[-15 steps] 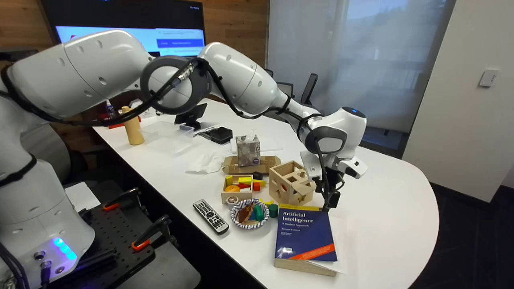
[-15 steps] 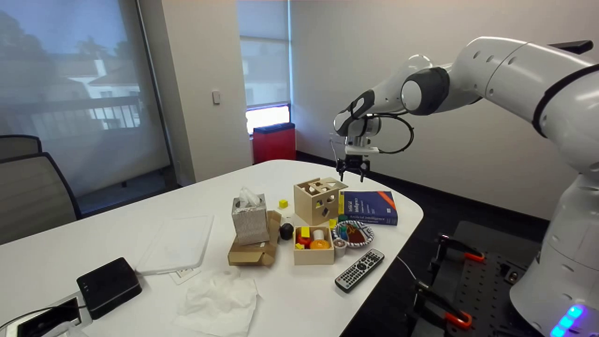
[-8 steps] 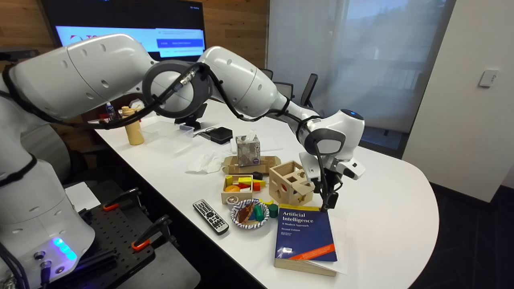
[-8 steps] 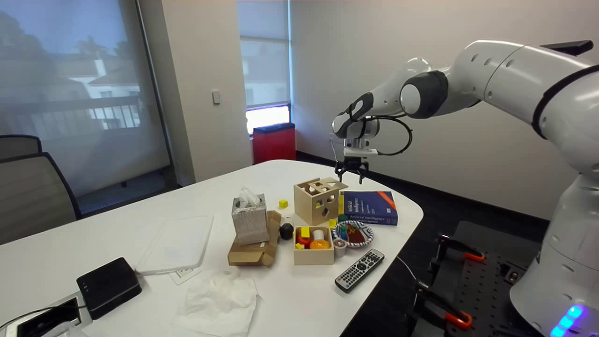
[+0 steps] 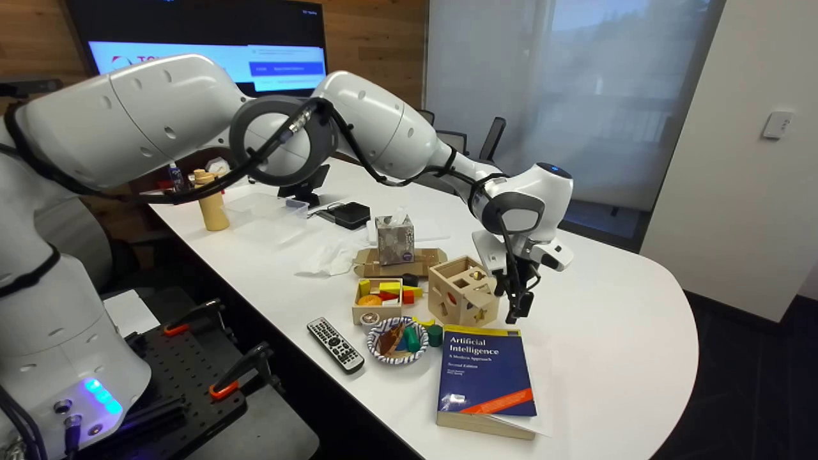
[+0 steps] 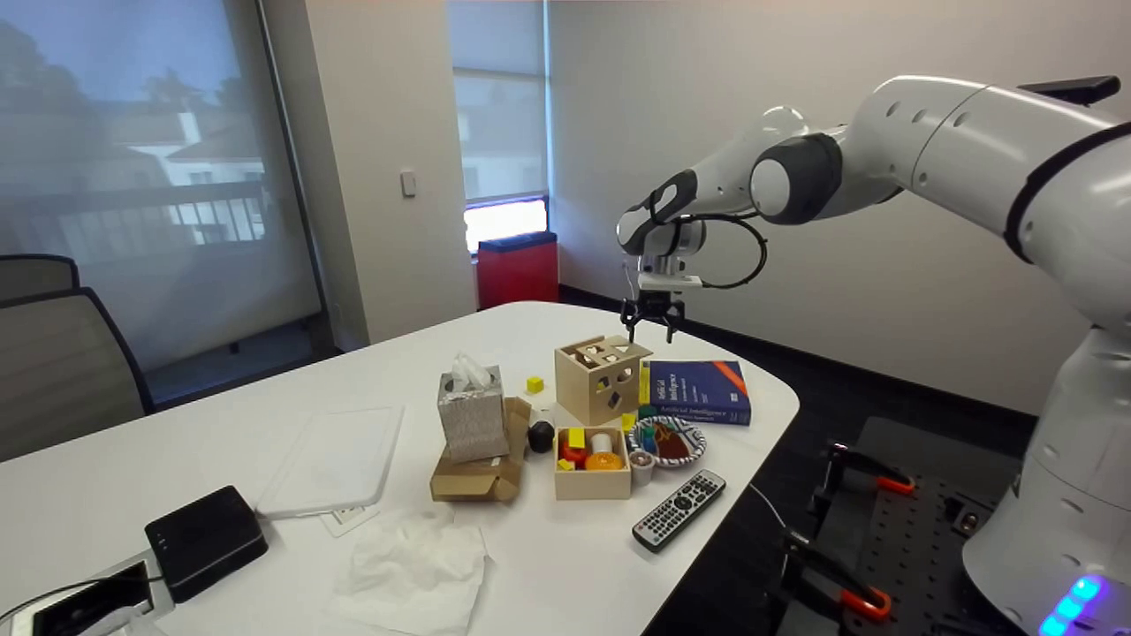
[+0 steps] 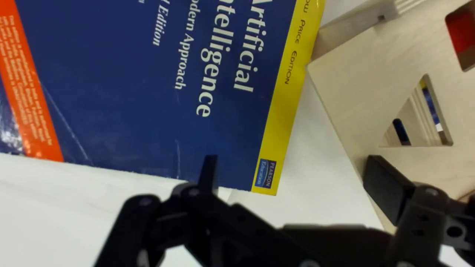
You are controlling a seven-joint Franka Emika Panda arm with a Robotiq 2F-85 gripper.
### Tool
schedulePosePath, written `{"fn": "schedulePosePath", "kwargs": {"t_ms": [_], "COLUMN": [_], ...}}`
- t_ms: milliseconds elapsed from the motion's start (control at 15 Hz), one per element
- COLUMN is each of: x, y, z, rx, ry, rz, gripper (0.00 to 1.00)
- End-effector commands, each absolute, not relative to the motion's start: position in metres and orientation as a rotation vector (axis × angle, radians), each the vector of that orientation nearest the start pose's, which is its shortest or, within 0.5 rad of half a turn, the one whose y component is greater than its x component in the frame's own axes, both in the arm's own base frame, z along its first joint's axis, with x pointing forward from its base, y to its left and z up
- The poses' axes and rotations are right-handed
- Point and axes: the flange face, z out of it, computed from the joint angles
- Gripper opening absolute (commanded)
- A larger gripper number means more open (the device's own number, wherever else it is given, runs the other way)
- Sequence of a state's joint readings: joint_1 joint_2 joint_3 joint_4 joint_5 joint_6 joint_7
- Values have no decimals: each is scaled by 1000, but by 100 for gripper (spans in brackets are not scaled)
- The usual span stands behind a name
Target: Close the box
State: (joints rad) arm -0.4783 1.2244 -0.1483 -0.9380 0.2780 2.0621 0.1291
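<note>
Jaws stand wide apart, nothing held; in the wrist view the finger (image 7: 386,185) on the right overlaps the edge of the lid (image 7: 389,70), touching or just above, can't tell, & the gripper (image 7: 292,165) spans bare air. L to R in an exterior view: remote (image 5: 335,345), tray (image 5: 391,314), bowl (image 5: 396,359), then box (image 5: 461,312) around centre, lid askew on top & jutting out near right, so task's prob. not done; book (image 5: 487,374) lies nearer, just beside box. Risks: if gripper drops before it's lined up, a finger could press the overhang & lever lid off; an off-centre push might twist & jam it, or shove the box left toward tray b/c wood likely slides easily on table (image 5: 613,358). Low fingers may also snag book's far right corner. Materials, L to R: remote, grey plastic slab, rows of small btns; tray, shallow, plain wood; bowl, round, blue & white zigzag, stuff unclear; box, pale, smooth-looking, cube-like, w/ cut-outs in sides; lid, thin flat board, triangular hole + others; book, thick, glossy blue cover, yellow & orange bands, prob. too heavy to shift much.
</note>
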Motion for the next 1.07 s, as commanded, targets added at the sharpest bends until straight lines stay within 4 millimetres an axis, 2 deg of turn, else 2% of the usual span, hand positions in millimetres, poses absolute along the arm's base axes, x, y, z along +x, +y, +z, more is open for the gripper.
{"fn": "schedulePosePath", "kwargs": {"t_ms": [0,133,533,1000], "x": [660,660,658,653], "y": [-396,-396,-414,-412], "z": [107,107,120,104], "rx": [-2787,-2786,-2771,-2771], "ry": [1177,1190,1250,1275], "rz": [144,137,47,103], "gripper": [100,100,100,100]}}
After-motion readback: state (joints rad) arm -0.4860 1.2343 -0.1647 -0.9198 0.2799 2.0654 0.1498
